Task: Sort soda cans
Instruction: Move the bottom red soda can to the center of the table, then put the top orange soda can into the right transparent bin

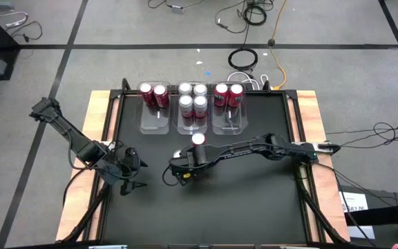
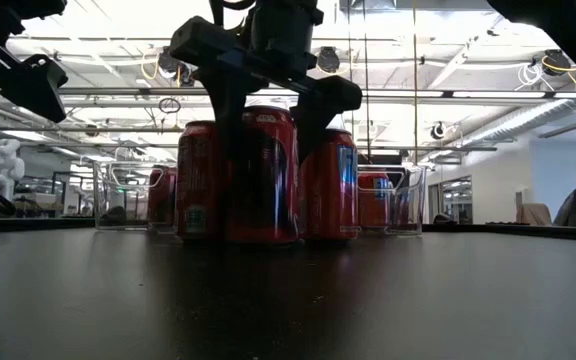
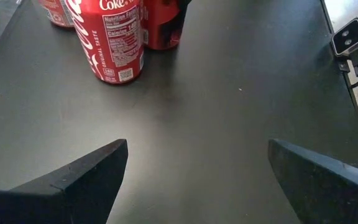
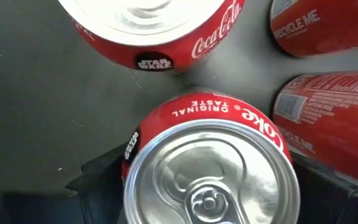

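Note:
A red soda can (image 4: 210, 168) stands upright on the black table, and my right gripper (image 4: 210, 186) is open over it, pointing down. Its fingers (image 2: 230, 150) stand one on either side of the can's body (image 2: 260, 175). Three more red cans (image 4: 148, 31) stand close around it; one of them (image 1: 197, 139) shows just beyond the gripper in the high view. My left gripper (image 3: 197, 180) hangs open and empty over the table's near left part (image 1: 126, 169), facing a red can (image 3: 114, 37). My right gripper's fingers come from above and stand close against the two sides of the red can (image 4: 132, 149), which rests on the table. Whether they touch it I cannot tell.
Three clear bins stand in a row at the far edge. The left bin (image 1: 156, 119) and the right bin (image 1: 228, 123) each hold two red cans. The middle bin (image 1: 193, 126) holds several silver cans. Bare black table lies near and to the right.

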You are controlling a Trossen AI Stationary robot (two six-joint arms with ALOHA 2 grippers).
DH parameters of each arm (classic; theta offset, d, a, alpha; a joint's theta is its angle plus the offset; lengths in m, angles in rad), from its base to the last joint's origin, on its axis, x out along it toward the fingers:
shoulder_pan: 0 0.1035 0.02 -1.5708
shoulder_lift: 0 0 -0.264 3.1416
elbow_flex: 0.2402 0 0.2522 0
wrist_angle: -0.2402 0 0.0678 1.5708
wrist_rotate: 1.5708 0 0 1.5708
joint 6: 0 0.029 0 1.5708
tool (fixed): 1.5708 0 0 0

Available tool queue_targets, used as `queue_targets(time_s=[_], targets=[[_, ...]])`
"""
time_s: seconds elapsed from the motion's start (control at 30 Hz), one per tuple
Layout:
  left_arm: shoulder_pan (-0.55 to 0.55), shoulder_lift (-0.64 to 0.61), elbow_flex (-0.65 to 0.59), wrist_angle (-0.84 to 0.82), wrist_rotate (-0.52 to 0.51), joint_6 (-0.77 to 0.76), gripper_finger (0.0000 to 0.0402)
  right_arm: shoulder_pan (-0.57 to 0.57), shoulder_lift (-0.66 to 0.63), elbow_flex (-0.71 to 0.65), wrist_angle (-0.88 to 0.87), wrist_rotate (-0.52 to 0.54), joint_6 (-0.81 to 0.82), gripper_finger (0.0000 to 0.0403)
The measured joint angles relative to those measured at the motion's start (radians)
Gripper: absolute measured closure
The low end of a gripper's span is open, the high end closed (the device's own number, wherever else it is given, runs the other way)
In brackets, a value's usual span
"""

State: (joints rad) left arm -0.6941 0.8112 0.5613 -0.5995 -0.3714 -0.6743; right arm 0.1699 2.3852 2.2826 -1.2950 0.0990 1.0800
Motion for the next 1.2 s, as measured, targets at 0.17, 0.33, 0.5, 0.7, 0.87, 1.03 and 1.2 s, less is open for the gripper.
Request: queue_targets(time_s=[0.17, 0.33, 0.5, 0.7, 0.87, 1.03, 1.2], targets=[[0.0, 0.0, 0.0, 0.0, 0.0, 0.0, 0.0006, 0.0, 0.0, 0.0, 0.004, 0.0, 0.006, 0.0062], [0.0, 0.0, 0.0, 0.0, 0.0, 0.0, 0.0006, 0.004, 0.0, 0.0, 0.005, 0.0, 0.008, 0.0039], [0.0, 0.0, 0.0, 0.0, 0.0, 0.0, 0.0006, 0.007, -0.003, 0.0, 0.003, -0.001, 0.007, 0.0006], [0.0, 0.0, 0.0, -0.001, 0.0, 0.0, 0.0006, 0.008, -0.046, 0.034, -0.008, 0.003, 0.003, 0.0013], [0.0, 0.0, 0.0, 0.001, 0.0, 0.0, 0.0006, 0.01, -0.09, 0.063, -0.007, 0.017, -0.008, 0.0013], [0.0, 0.0, 0.0, 0.001, 0.0, 0.0, 0.0006, 0.01, -0.135, 0.075, -0.008, 0.123, -0.06, 0.0013], [0.0, 0.0, 0.0, 0.0, 0.0, 0.0, 0.0006, -0.022, -0.159, 0.075, -0.008, 0.187, -0.124, 0.0014]])
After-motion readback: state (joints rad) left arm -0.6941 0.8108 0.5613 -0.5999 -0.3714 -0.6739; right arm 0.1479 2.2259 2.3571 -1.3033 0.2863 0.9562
